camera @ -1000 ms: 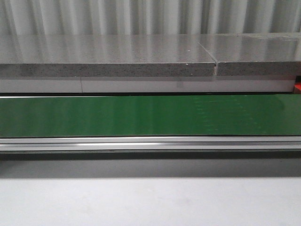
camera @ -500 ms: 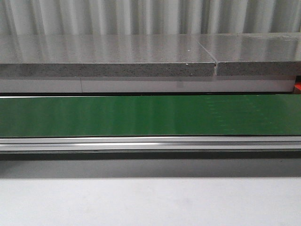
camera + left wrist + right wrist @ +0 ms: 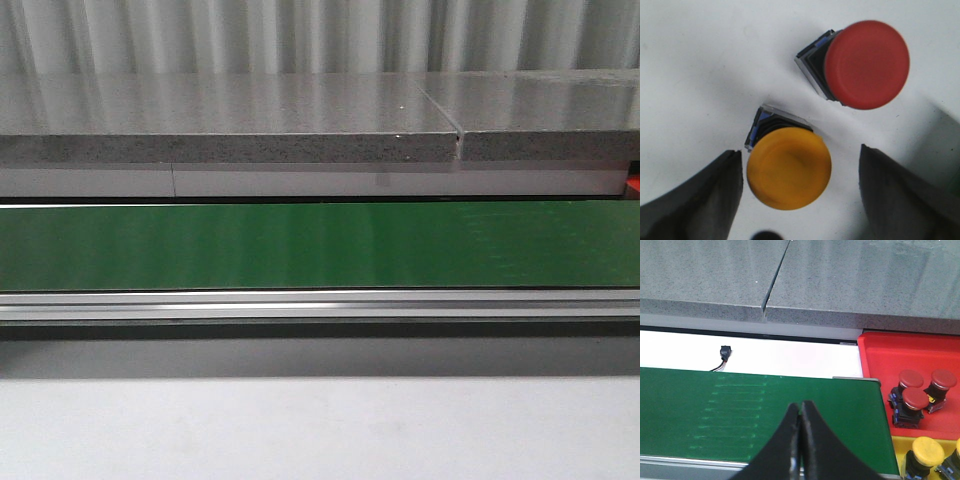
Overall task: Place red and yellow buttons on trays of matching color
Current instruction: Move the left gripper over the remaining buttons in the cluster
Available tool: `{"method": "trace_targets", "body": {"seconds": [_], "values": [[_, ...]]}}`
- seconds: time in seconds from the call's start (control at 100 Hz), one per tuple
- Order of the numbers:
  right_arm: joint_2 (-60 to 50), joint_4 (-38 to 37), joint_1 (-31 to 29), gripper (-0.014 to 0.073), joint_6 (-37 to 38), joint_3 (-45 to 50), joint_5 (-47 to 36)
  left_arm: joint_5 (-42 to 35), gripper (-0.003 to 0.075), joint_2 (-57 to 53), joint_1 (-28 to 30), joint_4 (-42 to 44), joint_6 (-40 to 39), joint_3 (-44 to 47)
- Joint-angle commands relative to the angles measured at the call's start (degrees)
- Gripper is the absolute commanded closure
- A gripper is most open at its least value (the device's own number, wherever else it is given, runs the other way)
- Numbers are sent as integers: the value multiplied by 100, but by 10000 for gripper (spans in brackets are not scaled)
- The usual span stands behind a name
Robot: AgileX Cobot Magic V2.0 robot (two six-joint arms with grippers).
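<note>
In the left wrist view a yellow button [image 3: 789,167] lies on a white surface between the two dark fingers of my left gripper [image 3: 801,172], which is open; the fingers stand either side of the cap with gaps showing. A red button [image 3: 866,64] lies just beyond it, outside the fingers. In the right wrist view my right gripper [image 3: 801,407] is shut and empty above the green belt [image 3: 740,410]. Beside the belt's end a red tray [image 3: 880,360] holds three red buttons [image 3: 915,397], and a yellow tray [image 3: 900,450] holds yellow buttons [image 3: 926,449].
The front view shows the green conveyor belt [image 3: 320,245] with nothing on it, its aluminium rail [image 3: 320,303], a grey stone slab [image 3: 230,115] behind and a white table [image 3: 320,430] in front. A small black connector [image 3: 725,352] lies behind the belt.
</note>
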Motion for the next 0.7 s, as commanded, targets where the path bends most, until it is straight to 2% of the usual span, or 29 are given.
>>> {"method": "trace_targets", "body": {"seconds": [0.0,0.13,0.25,0.46,0.69], "values": [[5,66,8,699,-5,-138,-412,-61,319,-274,14,-75,-7,-176],[5,66,8,699,-5,-138,-412,-89,415,-274,14,-43,-7,-176],[5,66,8,699,-5,-138,-412,-90,463,-274,14,-18,-7,-176],[5,66,8,699,-5,-138,-412,-3,472,-604,14,-5,16,-164],[5,66,8,699,-5,-138,-412,431,472,-1448,-163,-5,115,-164]]}}
